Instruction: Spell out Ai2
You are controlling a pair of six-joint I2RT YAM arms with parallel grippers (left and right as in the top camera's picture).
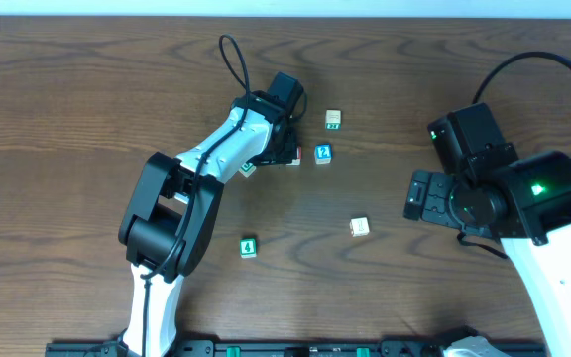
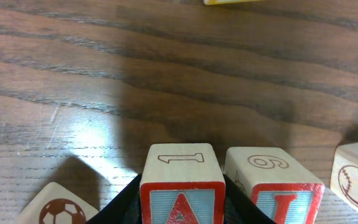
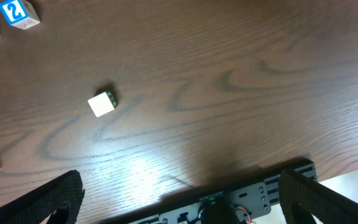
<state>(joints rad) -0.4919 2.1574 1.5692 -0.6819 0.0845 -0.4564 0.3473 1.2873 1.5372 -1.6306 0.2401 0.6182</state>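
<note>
The A cube [image 2: 182, 198] sits in the opening left pincer [image 1: 284, 147], low on the bench [image 1: 414, 89], the I cube [image 2: 281, 200] just beside it and the 2 cube [image 1: 322, 154] near; the right pincer [image 3: 179, 180] gapes wide, well apart.

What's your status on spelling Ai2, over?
Left jaws opening around A cube, I cube close beside it. Right jaws open, empty. 2 cube apart from them, nothing between.
</note>
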